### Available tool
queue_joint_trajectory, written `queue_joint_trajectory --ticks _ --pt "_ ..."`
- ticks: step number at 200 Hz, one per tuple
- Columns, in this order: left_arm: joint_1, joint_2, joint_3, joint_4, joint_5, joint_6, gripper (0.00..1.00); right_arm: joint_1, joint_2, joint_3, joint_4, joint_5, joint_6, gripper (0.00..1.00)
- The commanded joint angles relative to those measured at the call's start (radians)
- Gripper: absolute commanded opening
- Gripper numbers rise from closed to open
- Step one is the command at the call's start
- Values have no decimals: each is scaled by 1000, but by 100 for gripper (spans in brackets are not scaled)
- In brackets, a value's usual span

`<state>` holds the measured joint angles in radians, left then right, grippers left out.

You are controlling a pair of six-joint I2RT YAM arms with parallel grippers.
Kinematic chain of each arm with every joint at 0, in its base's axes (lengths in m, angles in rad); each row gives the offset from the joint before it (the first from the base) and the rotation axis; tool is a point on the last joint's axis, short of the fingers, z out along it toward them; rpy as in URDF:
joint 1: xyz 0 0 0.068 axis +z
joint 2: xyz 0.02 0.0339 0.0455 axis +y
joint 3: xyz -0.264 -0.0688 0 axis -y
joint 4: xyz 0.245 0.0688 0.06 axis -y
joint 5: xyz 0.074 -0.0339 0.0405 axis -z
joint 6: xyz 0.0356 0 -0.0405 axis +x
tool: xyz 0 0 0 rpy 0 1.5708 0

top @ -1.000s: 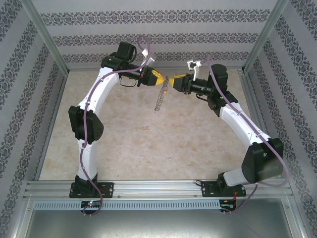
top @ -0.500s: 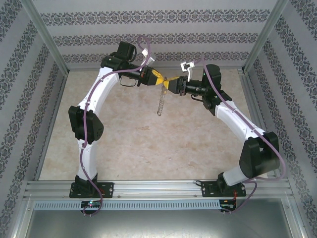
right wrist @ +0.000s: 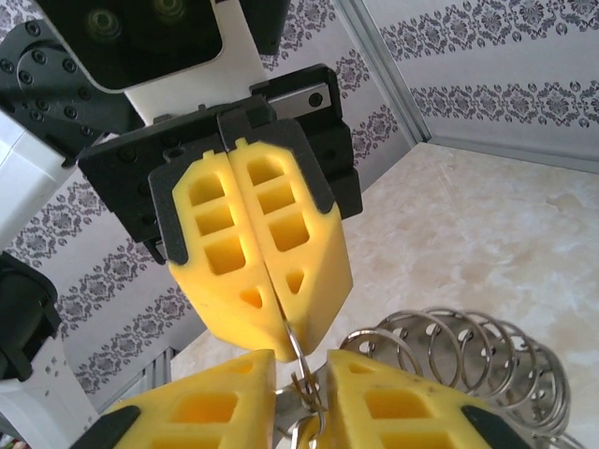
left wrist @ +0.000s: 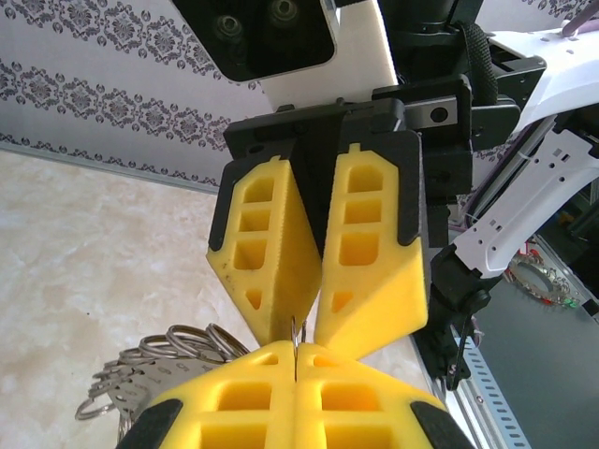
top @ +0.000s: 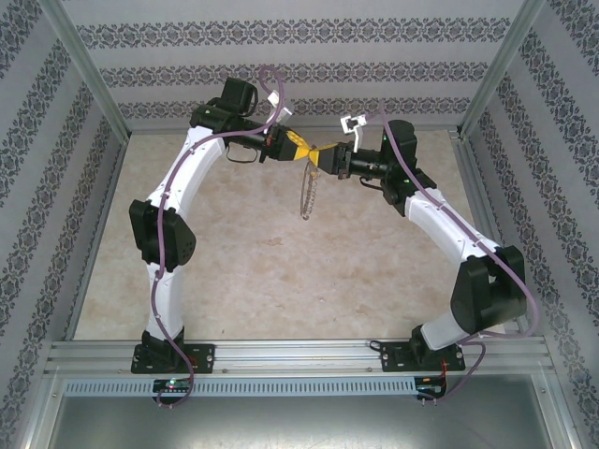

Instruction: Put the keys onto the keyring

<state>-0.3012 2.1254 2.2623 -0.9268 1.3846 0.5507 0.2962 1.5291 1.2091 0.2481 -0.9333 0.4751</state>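
Arms: I have both arms arched in from their bases. They meet tip to tip above the far middle of the table (top: pixel 243 271), close to the patterned back wall (top: pixel 299 75).

Left gripper: My left gripper (top: pixel 300 150) is pressed fully closed, its yellow fingers flush against each other with no gap. In the right wrist view the left gripper (right wrist: pixel 278 329) pinches a thin wire loop at its very tips. In its own camera the left gripper (left wrist: pixel 295 348) shows the same wire rising from the seam between the fingers.

Right gripper: My right gripper (top: pixel 322 157) faces the left one nose to nose, its tips almost touching the left tips. In the left wrist view the right gripper (left wrist: pixel 305 329) has only a narrow slit between its fingers, with the wire standing in that slit. In its own camera the right gripper (right wrist: pixel 299 363) has a gap, and the loop and some small bright metal run down through it. I cannot tell whether the fingers clamp the metal or only flank it.

Keyring: The keyring (top: pixel 306 192) hangs from the left pinch, dangling below the meeting point as a narrow silvery strip. From the left wrist the keyring (left wrist: pixel 201 341) spreads low and to the left of the fingers. From the right wrist the keyring (right wrist: pixel 487 337) fans out as a row of overlapping wire loops, right of the fingers.

Key: The small metal between my right fingers is too hidden for me to call it the key.
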Motion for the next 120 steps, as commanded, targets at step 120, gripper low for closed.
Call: queue_joint_trajectory --ticks 120 --pt "64 -39 67 -40 -10 0 33 -76 88 280 -395 -189 -285 0"
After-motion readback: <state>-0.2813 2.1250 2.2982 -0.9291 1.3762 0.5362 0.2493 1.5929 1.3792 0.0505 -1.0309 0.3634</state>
